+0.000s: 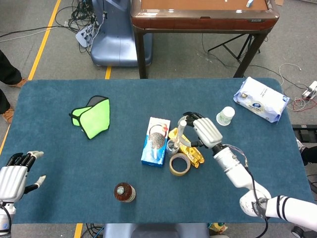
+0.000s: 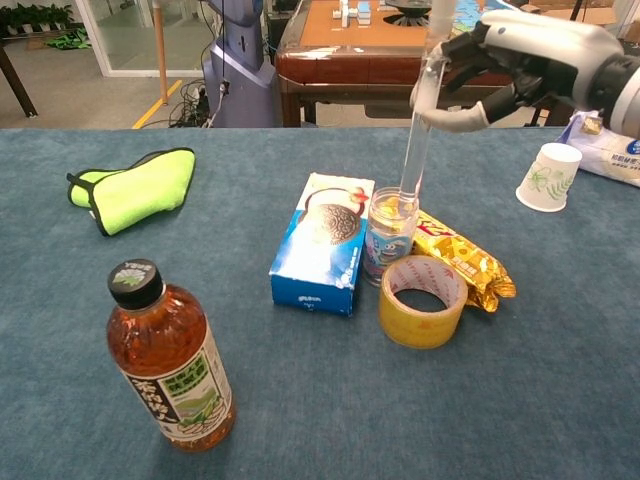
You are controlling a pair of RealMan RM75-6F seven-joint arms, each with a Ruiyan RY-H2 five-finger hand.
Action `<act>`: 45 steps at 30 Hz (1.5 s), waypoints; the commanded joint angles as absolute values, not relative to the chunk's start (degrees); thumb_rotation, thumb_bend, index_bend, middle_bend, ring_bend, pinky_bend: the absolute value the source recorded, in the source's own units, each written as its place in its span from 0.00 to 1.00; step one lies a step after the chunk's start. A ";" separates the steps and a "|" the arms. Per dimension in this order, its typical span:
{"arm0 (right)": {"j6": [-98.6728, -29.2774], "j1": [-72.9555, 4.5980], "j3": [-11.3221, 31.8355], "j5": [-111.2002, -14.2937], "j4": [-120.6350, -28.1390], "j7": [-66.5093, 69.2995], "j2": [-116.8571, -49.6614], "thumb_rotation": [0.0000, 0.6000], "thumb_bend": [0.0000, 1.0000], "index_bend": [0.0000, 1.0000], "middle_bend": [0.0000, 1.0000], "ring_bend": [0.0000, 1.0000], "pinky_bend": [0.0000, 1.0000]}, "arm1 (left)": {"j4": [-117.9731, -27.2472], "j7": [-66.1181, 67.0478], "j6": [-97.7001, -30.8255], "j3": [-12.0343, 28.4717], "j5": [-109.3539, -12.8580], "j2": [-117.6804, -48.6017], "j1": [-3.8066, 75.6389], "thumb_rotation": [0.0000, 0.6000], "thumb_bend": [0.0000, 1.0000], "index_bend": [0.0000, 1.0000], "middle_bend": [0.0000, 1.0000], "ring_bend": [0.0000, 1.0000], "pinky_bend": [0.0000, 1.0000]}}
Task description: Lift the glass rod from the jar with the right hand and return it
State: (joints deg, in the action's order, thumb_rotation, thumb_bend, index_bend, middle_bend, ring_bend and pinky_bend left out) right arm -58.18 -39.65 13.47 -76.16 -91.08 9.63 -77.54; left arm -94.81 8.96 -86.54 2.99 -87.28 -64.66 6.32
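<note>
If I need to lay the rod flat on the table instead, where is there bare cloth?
Bare cloth lies between the green cloth and cookie box, and right of the snack bag below the paper cup. It is crowded around the jar: box, tape roll and bag sit close against it.

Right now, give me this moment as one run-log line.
phase: lift | right hand: grips glass rod near its top | rod: raised, tilted, lower end at jar mouth | left hand: idle at table edge, holding nothing

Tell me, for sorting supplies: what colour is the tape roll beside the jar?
Translucent yellow tape roll, clearest in chest view.
</note>
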 commanded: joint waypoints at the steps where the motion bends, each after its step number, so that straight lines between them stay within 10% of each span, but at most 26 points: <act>1: -59.55 -38.82 13.59 -76.70 -91.37 9.23 -76.51 1.00 0.54 0.58 0.37 0.20 0.18 | -95.01 9.10 -86.50 3.06 -87.36 -64.57 6.43 1.00 0.24 0.25 0.25 0.31 0.16; 45: -61.81 -34.73 13.13 -74.83 -94.92 8.11 -70.23 1.00 0.54 0.62 0.41 0.23 0.18 | -94.66 8.50 -86.16 2.71 -87.52 -64.57 6.47 1.00 0.24 0.25 0.25 0.31 0.16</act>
